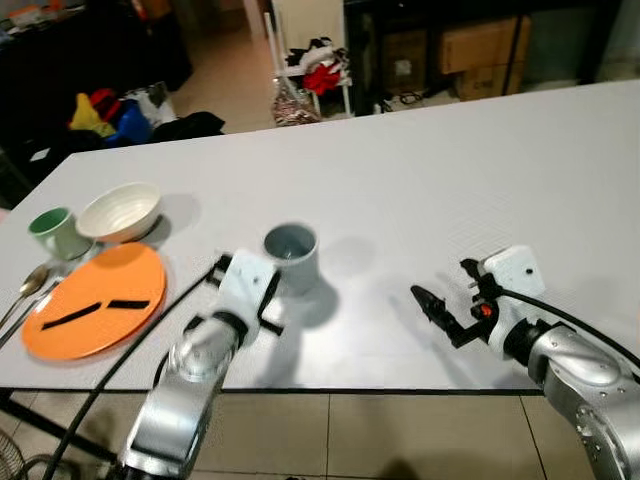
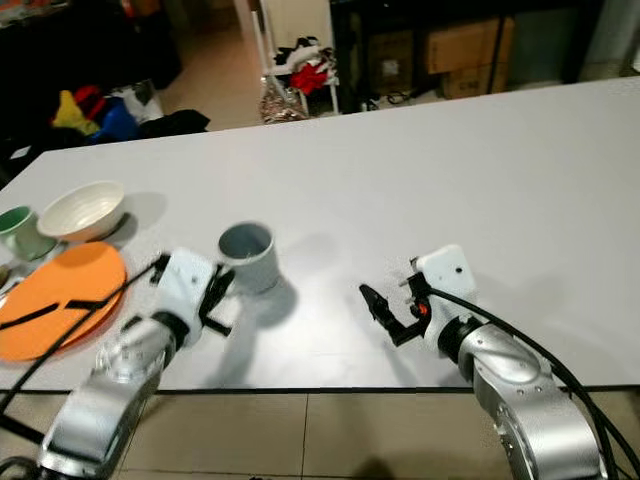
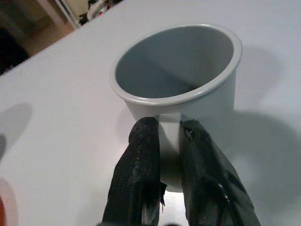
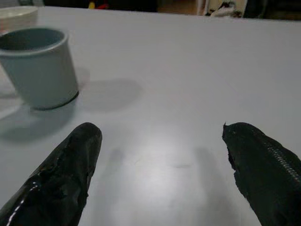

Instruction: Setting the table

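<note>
A grey mug stands upright and empty on the white table, near its front edge. My left gripper is at the mug's near side, its fingers shut on the pale handle strip between them. My right gripper rests low over the table to the right of the mug, fingers wide open with nothing between them. At the far left lies an orange plate with two black sticks on it. Behind it are a cream bowl and a green cup, and a spoon lies beside it.
The table's front edge runs just under both arms, with tiled floor below. Black cables trail from both wrists. Beyond the far edge are piled clothes, a rack and cardboard boxes.
</note>
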